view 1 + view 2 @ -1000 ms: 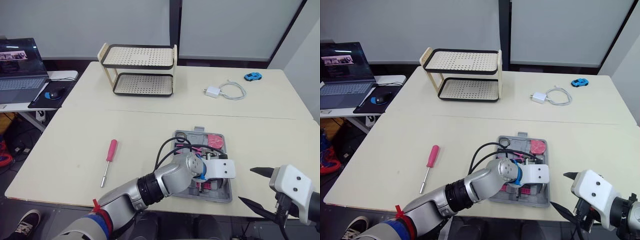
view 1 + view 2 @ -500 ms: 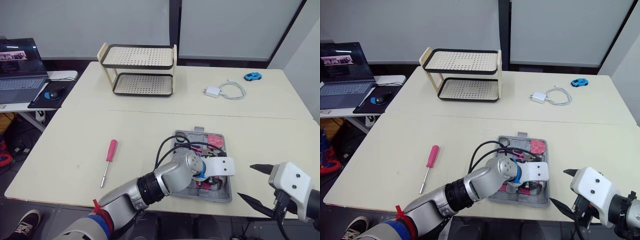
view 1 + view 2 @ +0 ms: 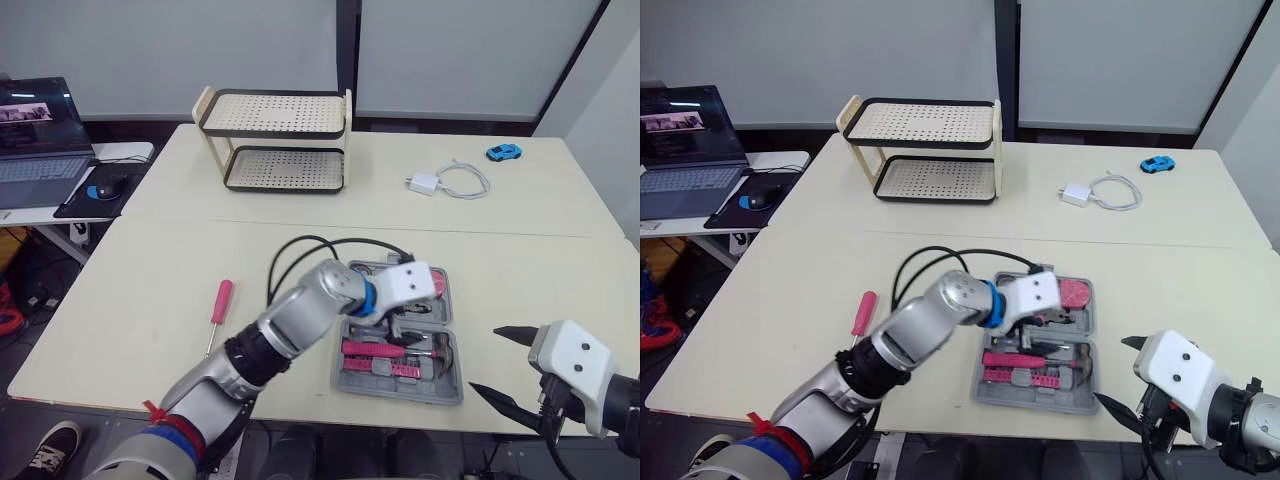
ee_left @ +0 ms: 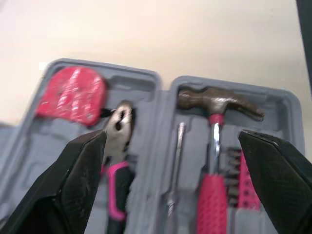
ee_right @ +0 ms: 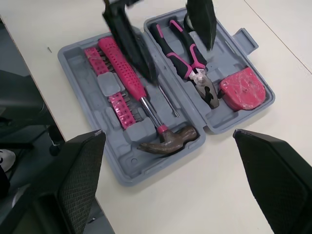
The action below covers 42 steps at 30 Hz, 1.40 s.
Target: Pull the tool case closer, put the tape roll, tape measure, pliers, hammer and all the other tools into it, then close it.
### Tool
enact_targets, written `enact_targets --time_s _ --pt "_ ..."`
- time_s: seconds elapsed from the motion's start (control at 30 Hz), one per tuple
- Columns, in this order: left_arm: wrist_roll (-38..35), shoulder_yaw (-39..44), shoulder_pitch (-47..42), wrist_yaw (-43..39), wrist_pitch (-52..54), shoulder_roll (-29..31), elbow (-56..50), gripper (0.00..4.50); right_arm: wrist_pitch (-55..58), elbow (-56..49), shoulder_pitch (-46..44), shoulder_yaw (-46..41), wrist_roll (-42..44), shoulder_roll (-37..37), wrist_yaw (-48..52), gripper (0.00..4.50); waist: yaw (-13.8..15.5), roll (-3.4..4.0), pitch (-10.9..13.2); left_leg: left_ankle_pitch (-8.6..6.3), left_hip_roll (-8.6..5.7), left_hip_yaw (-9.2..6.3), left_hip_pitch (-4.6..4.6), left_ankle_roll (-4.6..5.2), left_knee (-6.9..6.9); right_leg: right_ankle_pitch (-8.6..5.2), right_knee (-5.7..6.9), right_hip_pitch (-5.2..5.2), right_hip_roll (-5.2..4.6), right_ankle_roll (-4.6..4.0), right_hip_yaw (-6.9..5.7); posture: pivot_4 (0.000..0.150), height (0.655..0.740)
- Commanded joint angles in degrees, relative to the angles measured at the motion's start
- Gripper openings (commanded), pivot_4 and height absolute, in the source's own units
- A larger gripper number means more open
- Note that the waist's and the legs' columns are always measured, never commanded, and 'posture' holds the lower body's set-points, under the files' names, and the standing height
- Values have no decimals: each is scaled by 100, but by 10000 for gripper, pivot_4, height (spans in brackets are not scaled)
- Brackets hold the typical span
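Left fingers (image 4: 80, 168) spread wide, empty, the left gripper (image 4: 171, 136) hovering over the open case (image 5: 73, 54); inside it lie pliers (image 5: 187, 61), hammer (image 5: 146, 105) and tape measure (image 5: 242, 90); right gripper (image 3: 485, 360), released and empty, hangs just right of the case; a screwdriver (image 3: 215, 325) lies well left of it.

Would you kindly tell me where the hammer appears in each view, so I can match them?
Left eye view: the hammer lies across the nearer half of the open tool case.
Right eye view: the hammer, same spot.
Left wrist view: the hammer lies in the half beside the pliers.
Right wrist view: the hammer, likewise beside the pliers.
Shared landmark: the red tape measure in the case corner.
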Motion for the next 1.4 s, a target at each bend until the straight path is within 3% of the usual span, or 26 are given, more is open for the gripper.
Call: enact_targets --time_s 0.03,0.07,0.17,0.3,0.57,0.87,1.4 --pt "-368 319 457 -427 -1367 174 -117 44738 15 -168 -103 54 -79 47 13 45000 11 0 0 0 -3 0 0 0 0 0 -1 0 -3 0 0 1500 7400" --pt "-448 362 578 -542 -1511 236 -82 44738 25 -168 -126 79 -89 57 16 45000 12 0 0 0 -4 0 0 -1 0 0 -3 0 -6 0 0 1500 7400" --pt "-739 467 950 -857 -1822 324 -95 39010 12 -168 -153 123 -96 68 28 45000 19 0 0 0 -5 -1 -1 -1 0 0 -2 -1 -8 0 -2 1500 7400" --pt "-691 234 1287 -1043 -2188 419 -148 26542 -23 -168 -133 110 -55 59 17 45000 20 1 -1 0 -5 0 0 2 0 0 1 1 -7 0 -2 1500 7400" --pt "-165 178 1602 -402 -2851 123 474 299 -92 -168 -204 80 293 -89 -189 45000 19 2 -1 -8 -4 2 4 18 0 0 3 3 -6 0 -3 1500 7400" --pt "288 49 1559 -228 -3361 -82 1476 77 -97 -168 -114 58 323 -176 -199 45000 20 2 -2 -8 -4 2 6 20 0 0 5 3 -5 0 -2 1500 7400" --pt "918 -177 1488 -73 -3415 -290 2120 77 -130 -168 -65 34 438 -272 -338 45000 16 2 -6 -9 -3 1 10 24 0 1 7 7 -4 1 -3 1500 7400"
